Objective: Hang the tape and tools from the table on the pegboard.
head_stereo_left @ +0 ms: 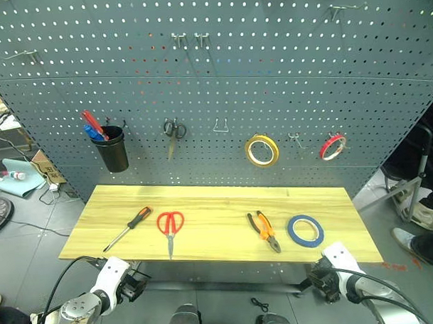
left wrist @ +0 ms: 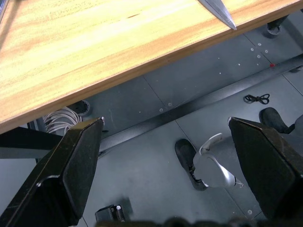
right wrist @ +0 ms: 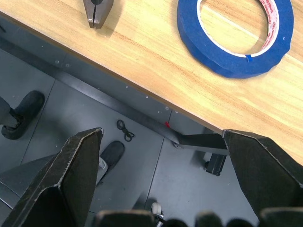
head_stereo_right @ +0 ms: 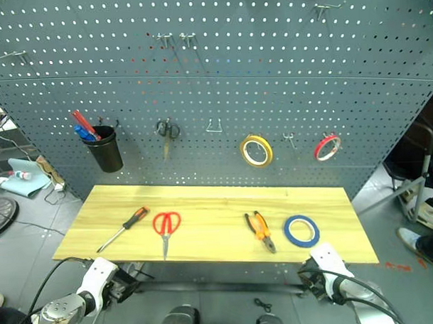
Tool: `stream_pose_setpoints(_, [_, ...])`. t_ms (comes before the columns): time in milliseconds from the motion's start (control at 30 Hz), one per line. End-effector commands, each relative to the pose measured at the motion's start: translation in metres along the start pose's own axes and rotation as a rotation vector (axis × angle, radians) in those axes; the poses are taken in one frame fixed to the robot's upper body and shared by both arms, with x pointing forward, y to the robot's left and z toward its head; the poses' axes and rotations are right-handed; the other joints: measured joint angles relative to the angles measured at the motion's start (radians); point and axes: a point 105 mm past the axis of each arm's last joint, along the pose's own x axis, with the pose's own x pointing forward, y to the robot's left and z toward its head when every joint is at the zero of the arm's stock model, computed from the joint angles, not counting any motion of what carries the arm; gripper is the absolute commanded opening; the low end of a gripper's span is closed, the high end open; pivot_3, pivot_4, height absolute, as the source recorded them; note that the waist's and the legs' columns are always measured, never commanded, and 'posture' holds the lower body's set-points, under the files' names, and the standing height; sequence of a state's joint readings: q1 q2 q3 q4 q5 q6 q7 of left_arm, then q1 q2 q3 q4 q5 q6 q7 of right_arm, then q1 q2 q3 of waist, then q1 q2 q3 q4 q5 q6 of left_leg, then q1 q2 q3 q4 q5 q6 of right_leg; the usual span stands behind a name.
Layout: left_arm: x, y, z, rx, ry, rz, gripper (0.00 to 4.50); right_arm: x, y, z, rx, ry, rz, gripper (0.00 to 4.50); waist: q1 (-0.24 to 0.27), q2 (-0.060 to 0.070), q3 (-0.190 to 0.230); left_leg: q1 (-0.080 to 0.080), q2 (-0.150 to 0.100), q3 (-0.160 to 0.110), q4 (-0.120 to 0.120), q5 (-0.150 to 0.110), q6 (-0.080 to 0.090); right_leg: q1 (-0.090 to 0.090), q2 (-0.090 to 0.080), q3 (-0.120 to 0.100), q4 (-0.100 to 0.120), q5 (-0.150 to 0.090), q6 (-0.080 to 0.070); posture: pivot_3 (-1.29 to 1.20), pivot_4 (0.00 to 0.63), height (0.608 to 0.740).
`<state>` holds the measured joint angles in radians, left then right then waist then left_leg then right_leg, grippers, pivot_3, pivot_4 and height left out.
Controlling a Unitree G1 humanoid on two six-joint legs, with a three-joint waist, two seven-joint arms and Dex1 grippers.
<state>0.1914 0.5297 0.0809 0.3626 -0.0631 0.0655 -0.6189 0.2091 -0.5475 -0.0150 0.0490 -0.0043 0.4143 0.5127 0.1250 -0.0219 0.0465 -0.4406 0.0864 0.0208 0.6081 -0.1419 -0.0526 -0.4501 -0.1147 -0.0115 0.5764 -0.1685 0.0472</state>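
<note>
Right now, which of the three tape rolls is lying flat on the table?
The blue tape, flat on the table near its right end beside the pliers. The yellow roll and red roll hang on the pegboard.

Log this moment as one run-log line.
stage: pre-reach | left gripper: open, empty | right gripper: open, empty | blue tape, pliers, scissors, screwdriver: on table

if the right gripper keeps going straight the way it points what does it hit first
Probably the near edge of the table, just short of the blue tape. The open right gripper hangs above and before that edge, so depth is uncertain; it might pass under to the floor.
</note>
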Motion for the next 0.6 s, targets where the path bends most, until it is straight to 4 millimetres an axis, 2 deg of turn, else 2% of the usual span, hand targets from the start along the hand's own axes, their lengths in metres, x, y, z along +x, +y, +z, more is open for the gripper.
stream_pose_setpoints(33, [-0.004, 0.007, 0.014, 0.036, -0.046, 0.024, 4.46, -0.003, -0.005, 0.013, -0.014, -0.038, -0.021, 4.5, 0.0, 0.0, 0.0, 0.0, 0.0, 0.0, 0.0, 0.0, 0.0, 0.0, 0.0, 0.0, 0.0, 0.0, 0.0, 0.2, 0.027, 0.74])
stream_pose_setpoints(233, [-0.011, 0.004, 0.021, 0.021, -0.078, 0.01, 4.46, -0.006, -0.007, 0.015, -0.027, -0.044, -0.024, 4.5, 0.0, 0.0, 0.001, 0.0, 0.0, 0.0, 0.0, 0.0, 0.0, 0.0, 0.0, 0.0, 0.001, 0.0, 0.0, 0.2, 0.049, 0.74])
stream_pose_setpoints(333, [-0.016, -0.001, 0.036, 0.026, -0.124, -0.031, 4.46, -0.01, -0.013, 0.022, -0.044, -0.059, -0.03, 4.5, 0.0, 0.0, 0.006, 0.001, 0.0, 0.0, 0.0, 0.0, 0.0, 0.0, 0.0, 0.0, 0.002, 0.0, 0.0, 0.21, 0.067, 0.74])
stream_pose_setpoints(467, [-0.038, -0.025, 0.1, 0.06, -0.309, -0.22, 4.46, -0.017, -0.017, 0.048, -0.128, -0.092, 0.029, 4.5, -0.003, 0.001, 0.041, 0.0, 0.001, 0.0, 0.002, 0.0, 0.0, -0.002, -0.001, 0.001, 0.002, 0.0, 0.0, 0.2, 0.145, 0.74])
stream_pose_setpoints(533, [-0.05, -0.046, 0.127, 0.132, -0.358, -0.335, 4.46, -0.021, -0.02, 0.064, -0.189, -0.106, 0.069, 4.5, -0.005, 0.001, 0.07, -0.001, 0.001, 0.0, 0.003, 0.0, 0.0, -0.003, -0.001, 0.001, 0.002, 0.0, -0.001, 0.19, 0.194, 0.74])
stream_pose_setpoints(600, [-0.058, -0.065, 0.15, 0.187, -0.396, -0.434, 4.46, -0.022, -0.024, 0.078, -0.239, -0.114, 0.093, 4.5, -0.006, 0.003, 0.095, -0.001, 0.001, 0.0, 0.006, 0.0, 0.0, -0.004, 0.0, 0.002, 0.002, 0.0, -0.001, 0.19, 0.206, 0.74])
